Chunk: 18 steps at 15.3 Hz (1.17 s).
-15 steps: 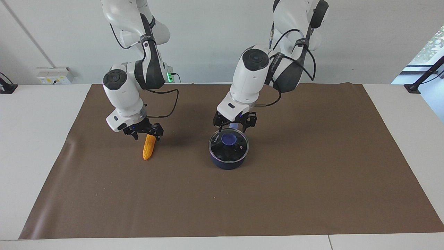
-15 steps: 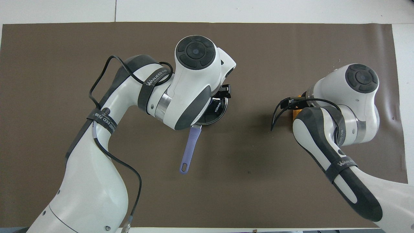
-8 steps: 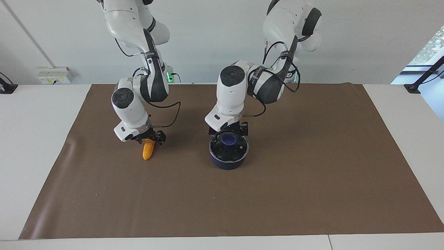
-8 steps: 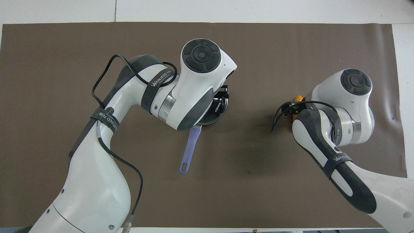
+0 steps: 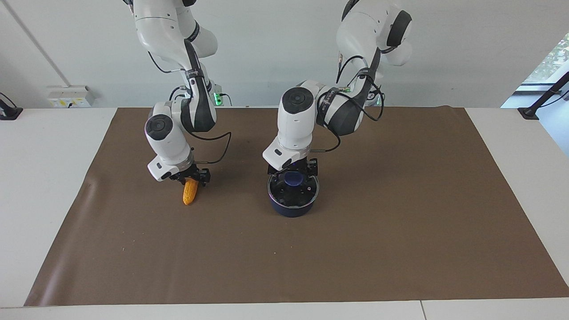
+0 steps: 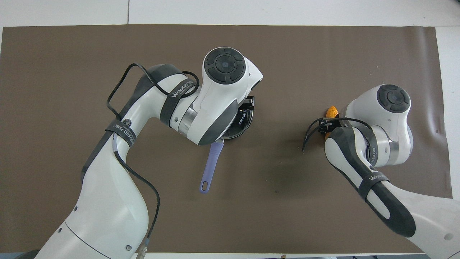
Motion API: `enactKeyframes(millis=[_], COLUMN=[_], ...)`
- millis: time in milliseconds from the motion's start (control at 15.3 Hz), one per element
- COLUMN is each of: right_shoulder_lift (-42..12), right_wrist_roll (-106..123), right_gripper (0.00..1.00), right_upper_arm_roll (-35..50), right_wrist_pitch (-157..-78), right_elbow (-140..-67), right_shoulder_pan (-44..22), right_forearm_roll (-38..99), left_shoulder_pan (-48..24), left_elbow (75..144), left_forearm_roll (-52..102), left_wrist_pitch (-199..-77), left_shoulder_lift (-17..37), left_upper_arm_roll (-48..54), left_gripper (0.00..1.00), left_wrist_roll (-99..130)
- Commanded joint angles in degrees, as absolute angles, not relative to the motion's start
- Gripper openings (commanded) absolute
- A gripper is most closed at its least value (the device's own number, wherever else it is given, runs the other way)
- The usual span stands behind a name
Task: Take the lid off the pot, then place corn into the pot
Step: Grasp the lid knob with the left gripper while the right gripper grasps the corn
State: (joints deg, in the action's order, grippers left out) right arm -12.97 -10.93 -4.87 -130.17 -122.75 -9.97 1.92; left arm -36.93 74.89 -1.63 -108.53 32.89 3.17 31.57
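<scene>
Closing on the tapered yellow-orange corn cob [image 5: 190, 192] at its 12 o'clock end, right gripper [image 5: 191, 178] has fingers half shut around it, getting ready for the lift. Left gripper [image 5: 293, 171], fingers wide, straddles the blue knob of the round glass lid [image 5: 293, 186], which sits on the small navy pot [image 5: 291, 208] mid-mat w/ handle toward 6 o'clock in the overhead view.

I see the small dark navy saucepan [image 5: 293, 205] standing on the brown paper mat [image 5: 378, 231], with its round clear glass lid [image 5: 293, 190] seated on it. My left gripper [image 5: 293, 171] is down at the lid's blue-purple knob [image 5: 293, 179], its fingers spread to either side of the knob and not clamped on it. Toward the right arm's end of the table, the small yellow-orange corn cob [image 5: 190, 193] lies on the mat, tapered end pointing away from the robots. My right gripper [image 5: 191, 178] is closing its fingers around the cob's thicker end.
</scene>
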Motion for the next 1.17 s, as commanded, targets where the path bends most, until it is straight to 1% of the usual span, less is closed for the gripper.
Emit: enactKeyframes(millis=[0, 130, 326, 522, 717, 848, 1043, 1109], right_shoulder_lift=[-12.30, -12.13, -12.13, -12.04, -12.22, -12.22, -12.22, -12.22], right_wrist_roll=[-10.28, -10.28, -10.37, -10.63, -10.90, -10.99, -10.99, -10.99], right_gripper=[0.00, 0.00, 0.00, 0.00, 0.00, 0.00, 0.00, 0.00], right_upper_arm_roll=[-4.48, -4.31, -4.22, -3.78, -3.69, -3.60, -3.25, -3.25], right_wrist_pitch=[-124.57, -119.65, -113.22, -112.67, -112.50, -112.41, -112.06, -112.06], right_elbow=[-119.29, -114.72, -108.47, -107.58, -106.53, -106.09, -105.29, -105.29], right_shoulder_pan=[-9.66, -10.02, -10.89, -11.51, -11.95, -11.95, -12.04, -12.04], right_forearm_roll=[2.72, 2.72, 2.72, 2.81, 2.81, 2.90, 4.13, 4.48], left_shoulder_pan=[-37.44, -37.35, -37.09, -36.83, -36.65, -36.48, -36.30, -36.21], left_elbow=[75.76, 75.76, 75.76, 75.76, 75.76, 75.76, 75.67, 75.50], left_forearm_roll=[-2.29, -2.29, -2.46, -2.55, -2.64, -2.64, -2.64, -2.46], left_wrist_pitch=[-109.78, -109.69, -109.42, -109.25, -109.16, -109.07, -108.90, -108.55], left_shoulder_lift=[32.52, 32.52, 32.52, 32.52, 32.52, 32.52, 32.52, 32.52], left_upper_arm_roll=[2.55, 2.46, 2.55, 2.55, 2.55, 2.55, 2.46, 2.46], left_gripper=[1.00, 0.99, 0.88, 0.76, 0.66, 0.56, 0.30, 0.24], left_wrist_roll=[31.11, 31.11, 31.03, 30.94, 30.85, 30.76, 30.76, 30.76])
